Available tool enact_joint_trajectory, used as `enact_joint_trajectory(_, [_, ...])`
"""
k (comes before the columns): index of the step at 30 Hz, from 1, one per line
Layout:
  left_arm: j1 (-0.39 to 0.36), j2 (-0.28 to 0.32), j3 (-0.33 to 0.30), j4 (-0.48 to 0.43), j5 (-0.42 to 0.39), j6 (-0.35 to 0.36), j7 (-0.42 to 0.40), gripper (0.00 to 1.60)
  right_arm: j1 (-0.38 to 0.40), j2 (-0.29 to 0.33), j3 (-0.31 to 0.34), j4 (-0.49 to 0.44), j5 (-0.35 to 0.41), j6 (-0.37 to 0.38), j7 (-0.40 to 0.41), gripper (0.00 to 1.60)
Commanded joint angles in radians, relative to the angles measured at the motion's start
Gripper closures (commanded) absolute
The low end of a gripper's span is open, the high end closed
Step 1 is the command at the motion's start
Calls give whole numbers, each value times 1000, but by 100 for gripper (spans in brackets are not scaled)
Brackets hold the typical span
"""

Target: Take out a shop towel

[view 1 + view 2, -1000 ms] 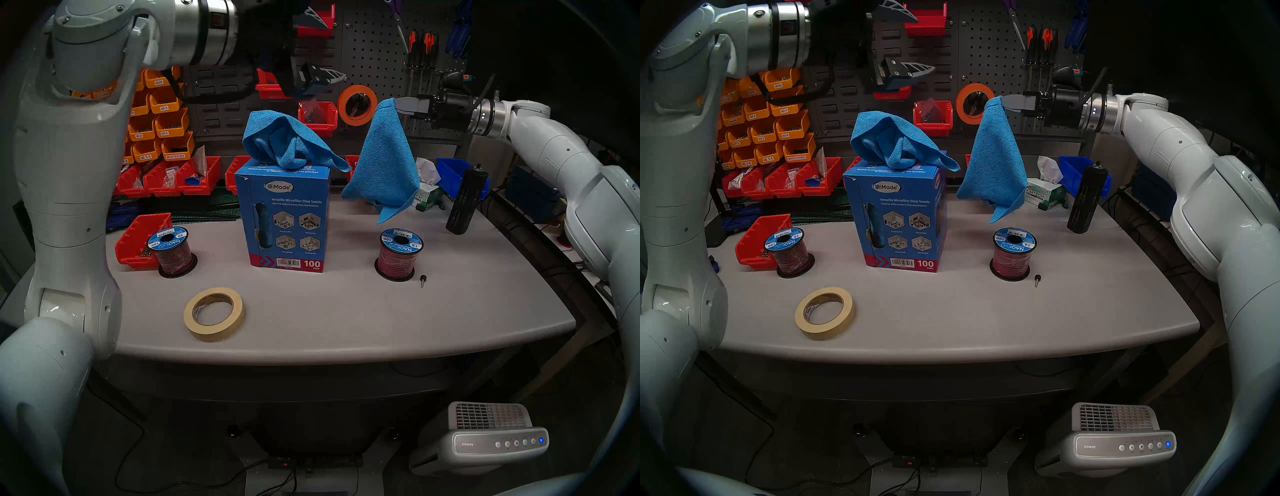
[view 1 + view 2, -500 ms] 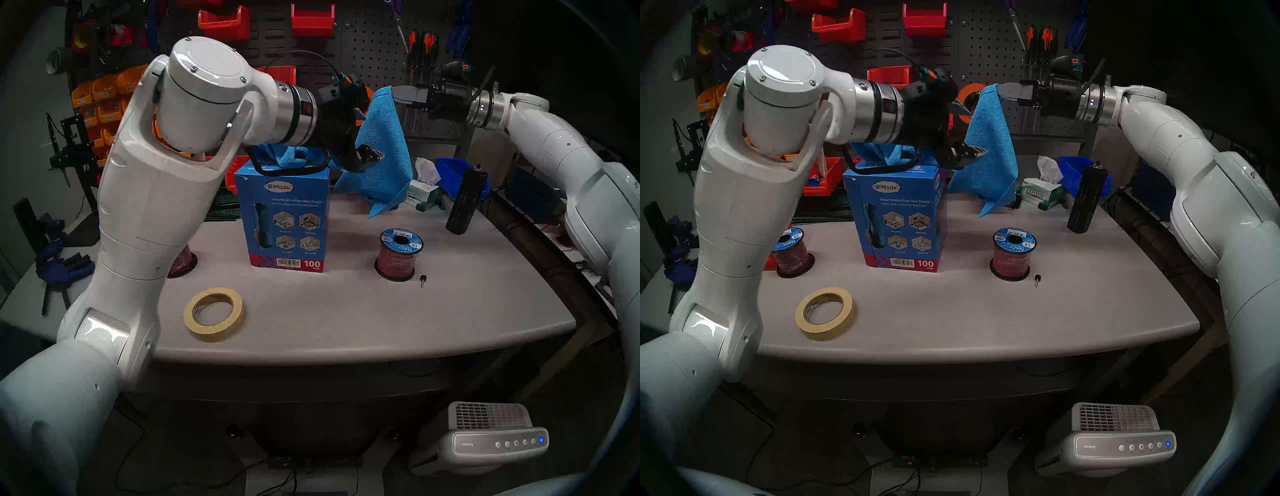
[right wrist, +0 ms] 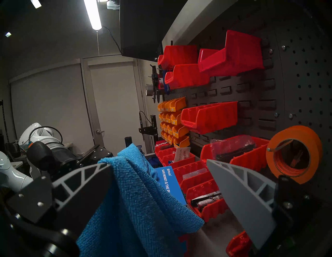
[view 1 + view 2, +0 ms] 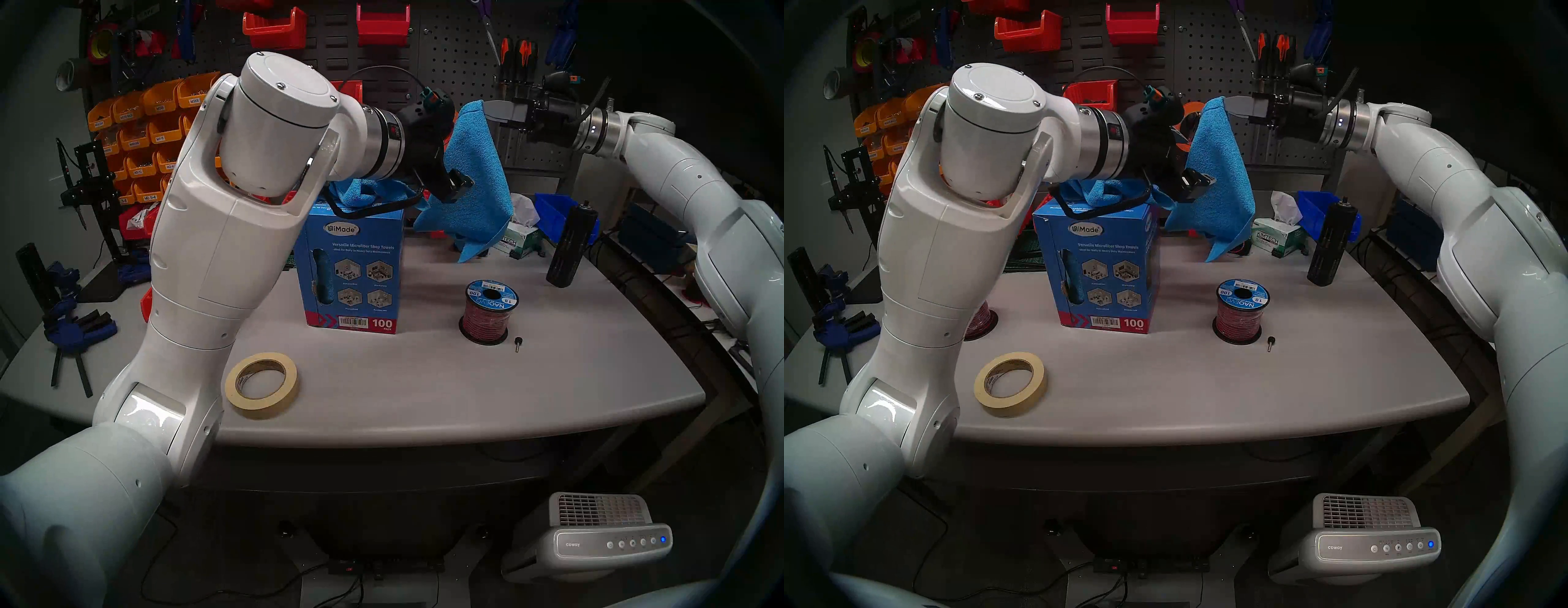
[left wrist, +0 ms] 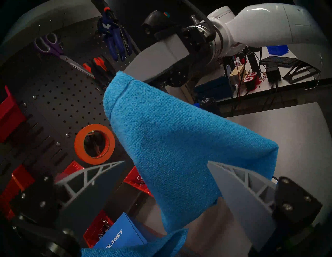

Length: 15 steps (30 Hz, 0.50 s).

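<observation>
Honestly, my own left arm (image 4: 220, 237) blocks a good deal from the head views: it covers most of the second blue cloth (image 4: 360, 193) bunched on top of the blue carton (image 4: 356, 271), and nearly all of the wire spool (image 4: 981, 318) on the left of the desk (image 4: 424, 382). From there only the lower finger of my left gripper (image 5: 166, 161) shows, dark against the cloth. The Kimtech box (image 4: 1276, 237) is partly cut off by the hanging corner.

The shop towel (image 4: 475, 178) hangs in the air above the back of the desk, right of the carton and clear of the desktop. My right gripper (image 3: 158, 162) stands spread wide and level; the towel is draped over one finger (image 3: 86, 181), and the other finger is bare and well apart from it. My left gripper is spread as well, with the towel's lower part between its fingers. I cannot tell whether either finger touches the cloth.
</observation>
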Motion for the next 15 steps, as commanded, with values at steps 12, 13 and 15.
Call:
enact_joint_trajectory(12, [25,-142,12,48,46,6,138,160,34,8,26,-27,28,-9,-1,0])
enact_joint_trajectory(13, [27,-146,13,50,48,6,144,160,34,9,27,-28,29,-9,-1,0])
enact_joint_trajectory(15, [28,-156,15,56,56,6,159,160,32,11,29,-31,32,-11,-1,0])
